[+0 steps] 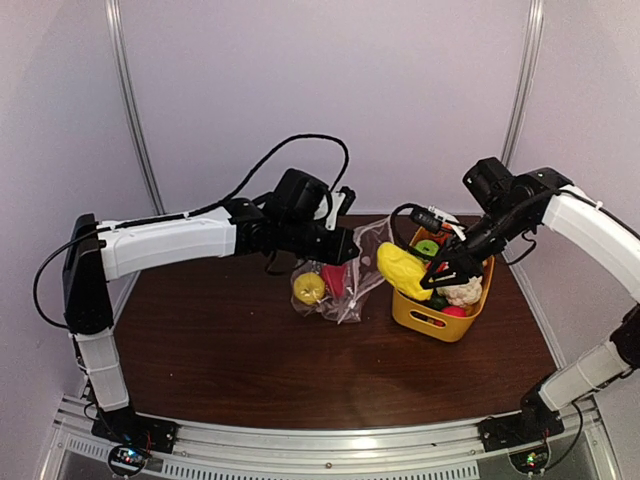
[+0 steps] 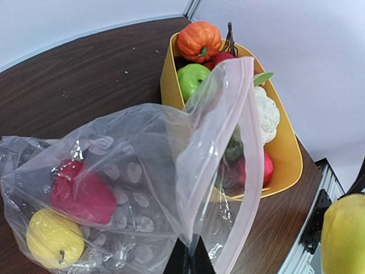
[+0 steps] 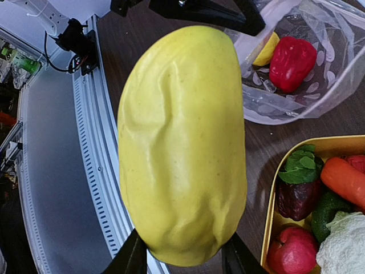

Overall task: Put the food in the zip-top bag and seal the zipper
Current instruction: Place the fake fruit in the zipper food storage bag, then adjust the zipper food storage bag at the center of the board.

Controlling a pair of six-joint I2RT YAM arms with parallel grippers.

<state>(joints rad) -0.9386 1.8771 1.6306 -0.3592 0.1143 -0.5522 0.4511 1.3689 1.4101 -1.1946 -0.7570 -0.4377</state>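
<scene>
The clear zip-top bag (image 1: 350, 290) lies on the table left of the yellow basket, mouth held up. My left gripper (image 1: 348, 246) is shut on the bag's edge (image 2: 193, 260); the zipper strip (image 2: 249, 142) curves up beside it. Inside the bag (image 2: 142, 165) lie a red pepper (image 2: 82, 194) and a small yellow fruit (image 2: 54, 237). My right gripper (image 3: 182, 257) is shut on a large yellow fruit (image 3: 182, 142), held in the air between bag and basket (image 1: 402, 270). The bag with the pepper (image 3: 292, 61) shows beyond it.
The yellow basket (image 1: 430, 318) stands at the right and holds an orange pumpkin (image 2: 198, 41), a green apple (image 2: 191, 79), a white cauliflower (image 2: 267, 114), a carrot (image 3: 345, 180) and red pieces (image 3: 291, 254). A metal rail (image 3: 97, 171) runs along the table's near edge.
</scene>
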